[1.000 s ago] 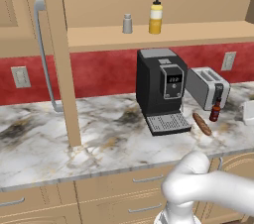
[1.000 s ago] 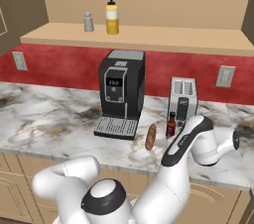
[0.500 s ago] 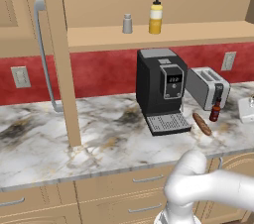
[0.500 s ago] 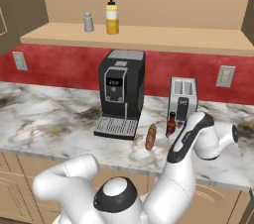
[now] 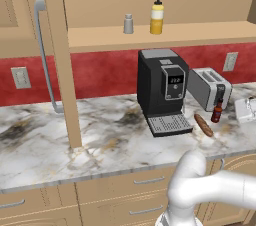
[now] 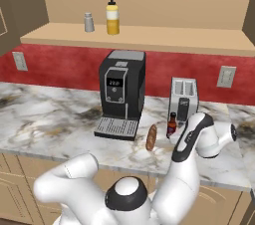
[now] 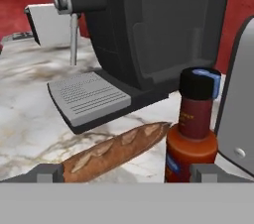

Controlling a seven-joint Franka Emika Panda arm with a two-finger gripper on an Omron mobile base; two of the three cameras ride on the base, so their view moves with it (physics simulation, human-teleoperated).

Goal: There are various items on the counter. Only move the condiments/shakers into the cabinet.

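Note:
The dark red sauce bottle with its black cap stands upright on the counter against the toaster's front, also seen as the sauce bottle. My gripper is open and low over the counter, just right of the bottle, which stands ahead near my right fingertip; the gripper holds nothing. The brown baguette lies in front of my fingers, left of the bottle. In the cabinet, the yellow squeeze bottle and the grey shaker stand on the shelf.
A black coffee machine sits left of the baguette, its drip tray close by. The silver toaster is right behind the bottle. The cabinet door hangs open at left with its long grey handle.
My hand has edged slightly left toward the sauce bottle and the elbow has shifted. The jaws stayed open and nothing on the counter moved.

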